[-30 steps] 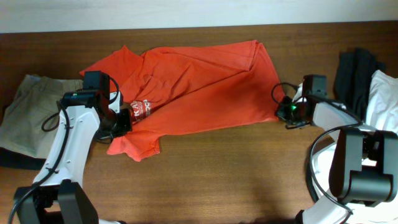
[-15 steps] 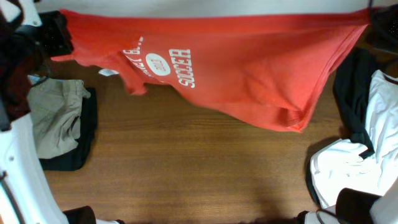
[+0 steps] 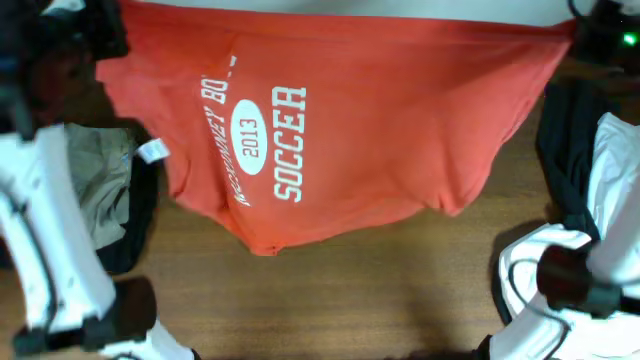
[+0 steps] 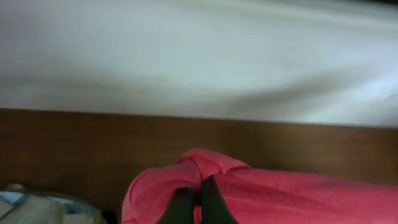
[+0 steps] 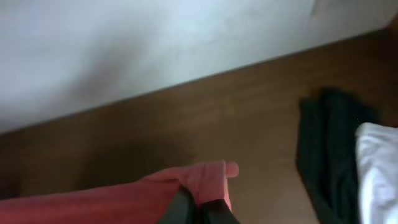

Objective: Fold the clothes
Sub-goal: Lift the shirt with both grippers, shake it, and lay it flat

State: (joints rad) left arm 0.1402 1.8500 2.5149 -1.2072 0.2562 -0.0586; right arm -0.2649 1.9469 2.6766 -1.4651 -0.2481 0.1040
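Orange-red T-shirt (image 3: 380,120) spread wide, left gripper (image 4: 199,188) and right gripper (image 5: 198,202) pinching edges

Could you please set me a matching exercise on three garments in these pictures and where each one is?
Things: 1 orange-red cotton T-shirt with white lettering; 2 beige-khaki crumpled garment; 3 black crumpled garment.
Places: A beside the white cloth; B pinched by left gripper and right gripper; C beside the left arm.
Pairs: 1-B; 2-C; 3-A.
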